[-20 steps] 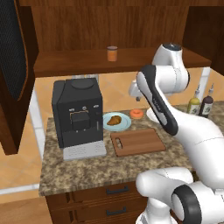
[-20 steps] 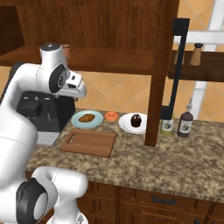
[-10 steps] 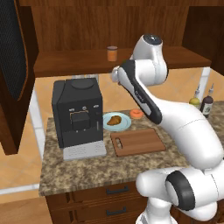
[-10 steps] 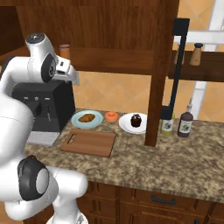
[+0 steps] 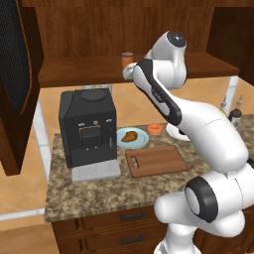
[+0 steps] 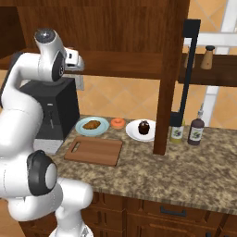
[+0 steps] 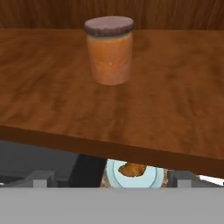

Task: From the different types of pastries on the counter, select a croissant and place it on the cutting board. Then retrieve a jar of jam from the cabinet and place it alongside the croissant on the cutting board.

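The jar of jam (image 7: 109, 50), orange-brown with a dark lid, stands upright on the cabinet shelf (image 7: 57, 96); it is also in the left base view (image 5: 127, 58). My gripper (image 7: 111, 178) is open and holds nothing. It hovers at the shelf's front edge, slightly above it, facing the jar (image 5: 130, 74) (image 6: 79, 65). The croissant (image 5: 130, 136) (image 6: 92, 124) (image 7: 131, 169) lies on a light blue plate just behind the cutting board (image 5: 156, 159) (image 6: 95, 150) on the counter (image 6: 194, 162).
A black coffee machine (image 5: 89, 129) stands left of the board. An orange donut (image 6: 116, 122) and a cupcake (image 6: 144, 127) on a white plate sit behind it. An open cabinet door (image 6: 171, 78) hangs edge-on, with two bottles (image 6: 196, 131) to its right.
The arm has swung up and to the left, from over the counter to the cabinet shelf. The gripper now faces the jar, and its jaws have stayed open.
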Tool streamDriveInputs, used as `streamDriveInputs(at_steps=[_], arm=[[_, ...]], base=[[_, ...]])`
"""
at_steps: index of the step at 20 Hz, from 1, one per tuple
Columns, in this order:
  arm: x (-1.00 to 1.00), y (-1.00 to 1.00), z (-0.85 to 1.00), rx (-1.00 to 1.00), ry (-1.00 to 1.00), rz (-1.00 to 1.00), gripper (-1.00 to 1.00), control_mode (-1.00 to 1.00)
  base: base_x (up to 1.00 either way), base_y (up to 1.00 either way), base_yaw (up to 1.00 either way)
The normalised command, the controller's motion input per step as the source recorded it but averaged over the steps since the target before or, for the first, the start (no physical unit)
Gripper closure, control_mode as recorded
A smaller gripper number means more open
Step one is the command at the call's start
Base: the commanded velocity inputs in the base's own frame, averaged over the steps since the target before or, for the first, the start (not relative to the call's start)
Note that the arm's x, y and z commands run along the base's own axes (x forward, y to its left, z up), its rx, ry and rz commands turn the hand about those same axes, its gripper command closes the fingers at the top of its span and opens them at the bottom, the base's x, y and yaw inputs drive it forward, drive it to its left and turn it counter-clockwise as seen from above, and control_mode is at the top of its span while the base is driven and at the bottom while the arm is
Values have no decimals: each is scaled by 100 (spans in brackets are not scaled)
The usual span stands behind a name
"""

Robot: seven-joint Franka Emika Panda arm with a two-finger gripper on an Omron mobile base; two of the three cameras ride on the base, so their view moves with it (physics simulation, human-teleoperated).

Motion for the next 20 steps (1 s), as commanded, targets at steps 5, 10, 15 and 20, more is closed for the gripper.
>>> streamDriveInputs(at_steps=[5, 10, 15, 20], arm=[[73, 3, 2, 0, -1, 0, -100, -100], [52, 3, 27, 0, 10, 0, -100, -100], [50, 13, 18, 0, 4, 0, -100, -100], [22, 12, -1, 0, -7, 0, -100, -100]], base=[[0, 0, 0], [0, 0, 0], [0, 0, 0], [0, 0, 0]])
